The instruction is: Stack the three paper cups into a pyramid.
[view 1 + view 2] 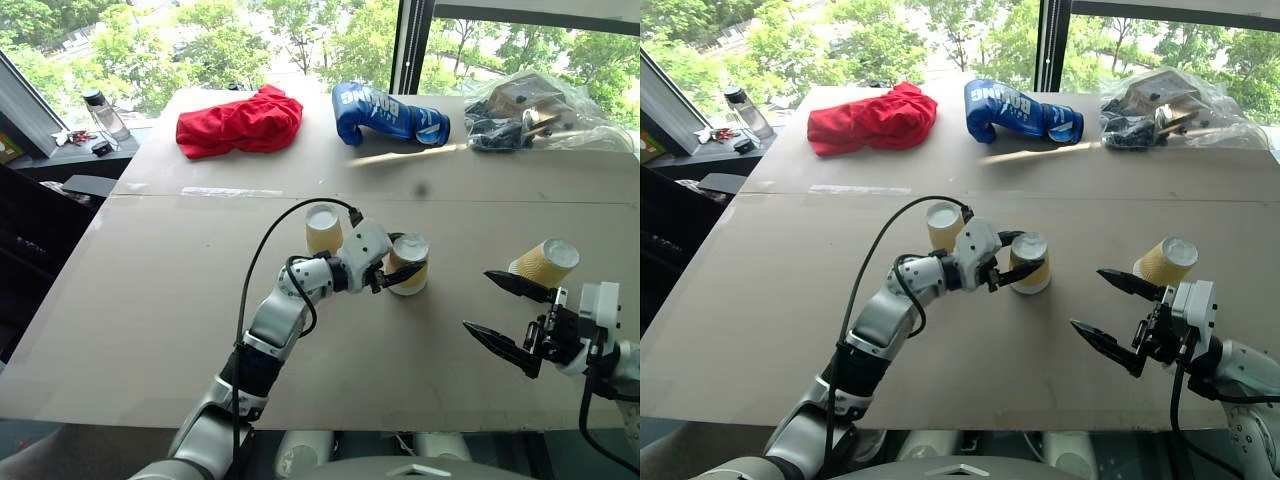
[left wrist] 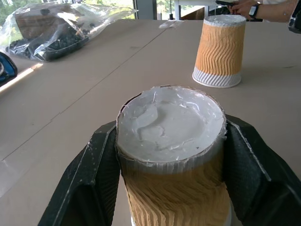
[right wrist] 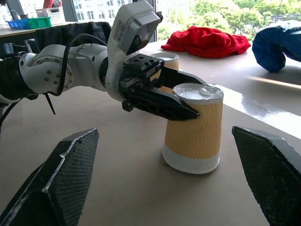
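Observation:
Three paper cups stand upside down on the brown table (image 1: 200, 330). My left gripper (image 1: 396, 262) is shut on the middle cup (image 1: 410, 262), with one black finger (image 2: 82, 183) on each side of its tan wall. A second cup (image 1: 323, 228) stands just behind the left wrist. The third cup (image 1: 545, 262) is off to the right, and in the left wrist view this cup (image 2: 220, 49) stands alone beyond the held one. My right gripper (image 1: 500, 315) is wide open and level in front of the third cup, with nothing between its fingers.
Along the table's far side lie a red cloth (image 1: 240, 122), a blue boxing glove (image 1: 385, 115) and a clear plastic bag of items (image 1: 535, 112). A bottle (image 1: 103, 112) stands on the sill at far left. A person's hand (image 2: 249, 8) shows beyond the table.

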Tool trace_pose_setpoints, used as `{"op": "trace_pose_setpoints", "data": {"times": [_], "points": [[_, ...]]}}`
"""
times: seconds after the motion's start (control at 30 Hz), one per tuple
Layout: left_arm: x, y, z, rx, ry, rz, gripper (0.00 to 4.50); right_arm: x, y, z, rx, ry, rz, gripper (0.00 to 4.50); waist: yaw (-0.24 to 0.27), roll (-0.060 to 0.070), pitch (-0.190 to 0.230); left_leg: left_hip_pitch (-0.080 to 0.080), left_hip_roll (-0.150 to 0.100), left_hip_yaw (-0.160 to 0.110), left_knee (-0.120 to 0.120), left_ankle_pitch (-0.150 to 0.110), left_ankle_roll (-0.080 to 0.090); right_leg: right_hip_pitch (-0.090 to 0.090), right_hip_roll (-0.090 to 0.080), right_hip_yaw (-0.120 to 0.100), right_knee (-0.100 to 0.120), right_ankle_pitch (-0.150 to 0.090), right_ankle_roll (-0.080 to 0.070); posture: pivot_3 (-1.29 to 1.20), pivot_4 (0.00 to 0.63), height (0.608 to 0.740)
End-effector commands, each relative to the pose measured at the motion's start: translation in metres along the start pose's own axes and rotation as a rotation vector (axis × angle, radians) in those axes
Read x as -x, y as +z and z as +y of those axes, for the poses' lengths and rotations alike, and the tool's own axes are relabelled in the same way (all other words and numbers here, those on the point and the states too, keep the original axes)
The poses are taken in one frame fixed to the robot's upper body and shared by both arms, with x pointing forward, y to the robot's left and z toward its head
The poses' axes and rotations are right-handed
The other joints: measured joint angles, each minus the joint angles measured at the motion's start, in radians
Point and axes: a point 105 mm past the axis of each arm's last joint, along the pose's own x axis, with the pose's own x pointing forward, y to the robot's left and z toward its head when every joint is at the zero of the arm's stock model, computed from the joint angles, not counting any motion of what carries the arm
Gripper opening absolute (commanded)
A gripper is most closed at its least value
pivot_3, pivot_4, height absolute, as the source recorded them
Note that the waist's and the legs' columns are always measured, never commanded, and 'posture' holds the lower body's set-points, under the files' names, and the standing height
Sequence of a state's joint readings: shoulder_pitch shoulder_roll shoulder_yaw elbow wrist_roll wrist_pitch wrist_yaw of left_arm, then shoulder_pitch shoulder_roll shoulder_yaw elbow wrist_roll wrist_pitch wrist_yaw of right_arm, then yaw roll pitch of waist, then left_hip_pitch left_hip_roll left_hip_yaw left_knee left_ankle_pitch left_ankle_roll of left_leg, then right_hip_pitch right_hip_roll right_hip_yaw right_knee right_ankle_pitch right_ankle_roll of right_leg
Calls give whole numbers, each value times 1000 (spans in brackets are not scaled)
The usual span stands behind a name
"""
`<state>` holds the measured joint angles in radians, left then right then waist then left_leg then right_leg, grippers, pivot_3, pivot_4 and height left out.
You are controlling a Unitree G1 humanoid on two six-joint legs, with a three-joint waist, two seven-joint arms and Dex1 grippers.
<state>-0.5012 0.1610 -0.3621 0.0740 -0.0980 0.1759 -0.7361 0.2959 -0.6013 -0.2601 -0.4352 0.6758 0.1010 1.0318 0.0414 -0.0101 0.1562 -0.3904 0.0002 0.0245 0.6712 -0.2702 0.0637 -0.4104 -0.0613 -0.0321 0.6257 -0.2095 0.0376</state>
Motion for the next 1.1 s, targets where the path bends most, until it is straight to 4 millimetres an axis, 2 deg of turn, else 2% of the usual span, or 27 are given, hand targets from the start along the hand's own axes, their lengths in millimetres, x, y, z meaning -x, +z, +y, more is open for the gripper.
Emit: {"op": "trace_pose_setpoints", "data": {"times": [0.03, 0.17, 0.43, 0.5, 0.6, 0.7, 0.77, 0.87, 0.93, 1.0, 1.1], "points": [[-17, 8, -1, -49, -11, -2, 2395, 7, 10, -8, 67, -59, -16, 4500, -1, 0, 0, 0, 0, 0, 0, 0, 0, 0, 0, 0, 0, 0, 0, 0, 150, 740], [-27, 12, 0, -96, -15, -4, 2395, 14, 8, -14, 83, -117, 11, 4500, -4, 0, 0, 0, 0, 0, 0, 0, 0, 0, 2, 0, 0, 0, 0, 0, 150, 740], [-30, 19, -3, -78, -48, -55, 2395, 23, 11, -14, 83, -122, 12, 4500, -3, 1, 0, 0, 1, 0, 0, 0, 0, 0, 2, 2, 0, 0, 0, 0, 150, 740], [-29, 23, -4, -62, -51, -83, 3405, 23, 10, -14, 83, -124, 14, 4500, -3, 1, 0, 0, 1, 0, 0, 0, 0, 0, 2, 2, 0, 0, 0, 0, 150, 740], [-28, 30, -5, -35, -63, -122, 4463, 24, 10, -13, 80, -125, 13, 4500, -3, 1, 0, 0, 1, 0, 0, 0, 0, 0, 2, 2, 0, 0, 0, 0, 150, 740], [-23, 37, -3, -50, -57, -140, 4463, 23, 10, -12, 78, -124, 12, 4500, -3, 1, 0, 0, 1, 0, 0, 0, 0, 0, 2, 2, 0, 0, 0, 0, 150, 740], [-13, 56, -3, -63, -77, -205, 4463, 23, 12, -11, 80, -122, 11, 4500, -4, 1, 0, 0, 1, 0, 0, 0, 0, 0, 2, 2, 0, 0, 0, 0, 150, 740], [15, 91, -7, -70, -122, -342, 4463, 24, 15, -12, 84, -118, 12, 4500, -6, 1, 0, 0, 2, 0, 0, 0, 0, -1, 2, 3, 0, 0, 0, 0, 150, 740], [33, 106, -4, -82, -105, -396, 4463, 24, 15, -12, 83, -111, 17, 4500, -6, 2, 0, 0, 2, -1, 0, 0, 0, -1, 1, 3, 0, 0, 0, 0, 150, 740], [46, 114, 0, -70, -74, -412, 4463, 25, 15, -13, 82, -104, 21, 4500, -4, 2, -1, 0, 2, -1, 0, 0, 0, -1, -2, 3, 1, 0, 0, 0, 150, 740], [77, 111, -1, -38, -1, -384, 4463, 23, 16, -15, 80, -95, 22, 4500, -8, 3, -1, 2, 2, 0, 0, 0, 0, 0, 0, 3, 1, 0, -1, 0, 150, 740]]}}
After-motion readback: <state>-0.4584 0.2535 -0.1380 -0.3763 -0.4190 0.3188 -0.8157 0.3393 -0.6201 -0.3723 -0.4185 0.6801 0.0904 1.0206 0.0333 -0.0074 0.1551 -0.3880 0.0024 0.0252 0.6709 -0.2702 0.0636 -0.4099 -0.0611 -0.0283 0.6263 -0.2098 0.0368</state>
